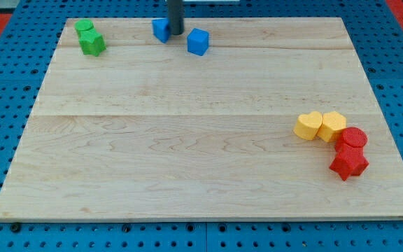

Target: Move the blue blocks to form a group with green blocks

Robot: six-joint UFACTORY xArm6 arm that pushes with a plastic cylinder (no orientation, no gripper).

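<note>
Two green blocks sit touching at the board's top left: a small round one (84, 26) and a blocky one (92, 43) just below it. A blue block (161, 29) lies near the top edge, and a blue cube (198, 42) lies a little to its right and lower. My tip (176, 33) stands at the top of the view, touching the right side of the left blue block, between the two blue blocks. The green pair is well to the left of the blue blocks.
At the board's right, a yellow heart-shaped block (308, 126) and a yellow block (332, 127) sit together, with a red cylinder (352, 138) and a red star-shaped block (348, 163) below them. The wooden board (187, 140) lies on a blue pegboard.
</note>
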